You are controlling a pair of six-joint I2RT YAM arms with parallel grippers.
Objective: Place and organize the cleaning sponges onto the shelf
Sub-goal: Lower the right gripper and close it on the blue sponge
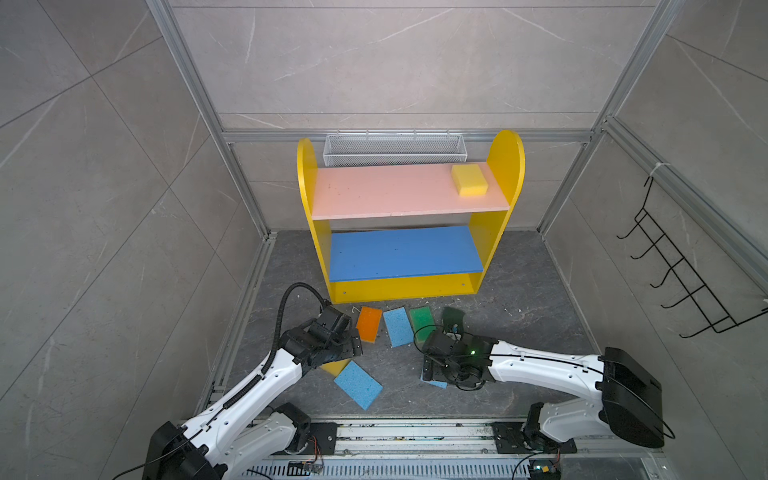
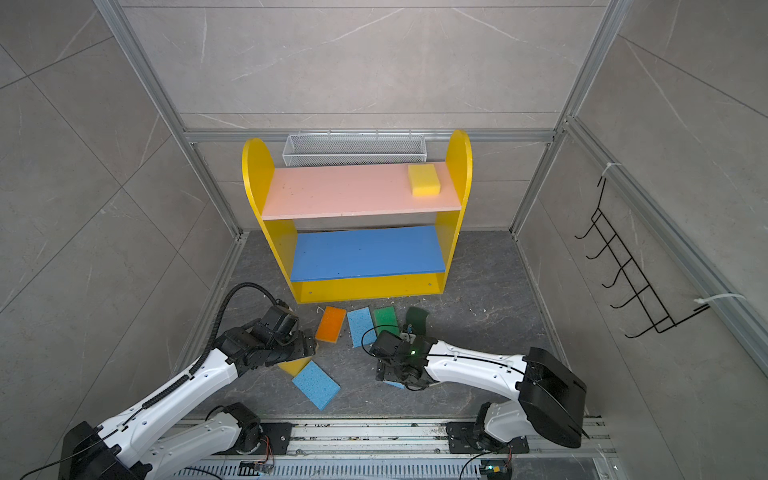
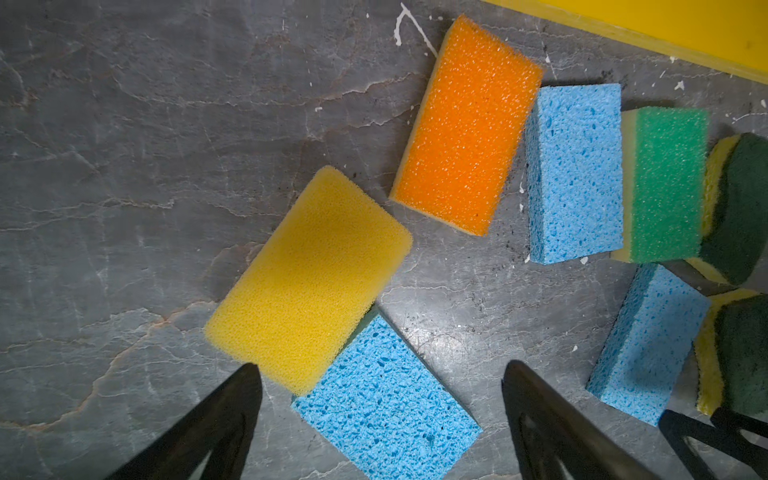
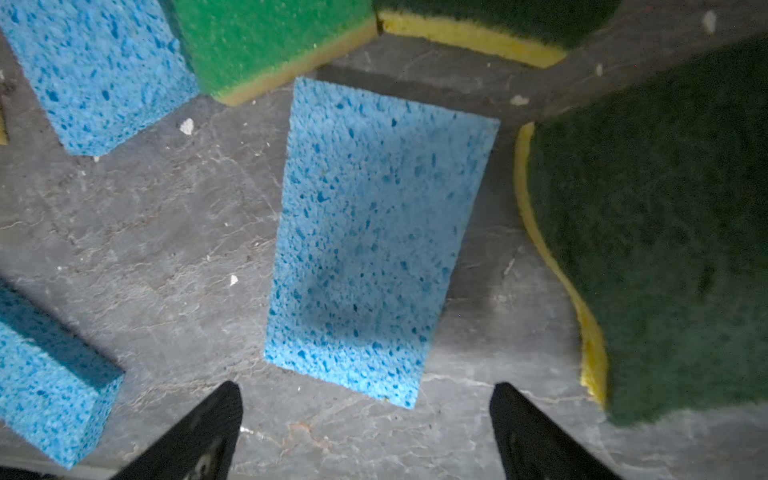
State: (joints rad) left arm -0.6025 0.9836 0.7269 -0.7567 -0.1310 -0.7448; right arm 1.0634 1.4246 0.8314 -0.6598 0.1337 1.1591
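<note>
Now our left fingers (image 3: 224, 428) gape empty above the thick yellow sponge (image 3: 309, 278), and our right fingers (image 4: 528, 432) gape likewise above a light blue sponge (image 4: 374, 241) on the bench (image 4: 145, 232). Both look light and squashy, so we judge a pinch across the short width best. The shelf (image 1: 374, 191) carries one yellow sponge (image 1: 469, 179).

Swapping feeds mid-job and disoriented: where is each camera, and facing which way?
Both top views: high behind the robot, looking down at the shelf; both arms show.
Left wrist: on left arm, facing down at a yellow sponge; open left tool shows.
Right wrist: on right arm, facing down at a blue sponge; open right tool shows.
Shared: both wrist views show the bright green sponge.
</note>
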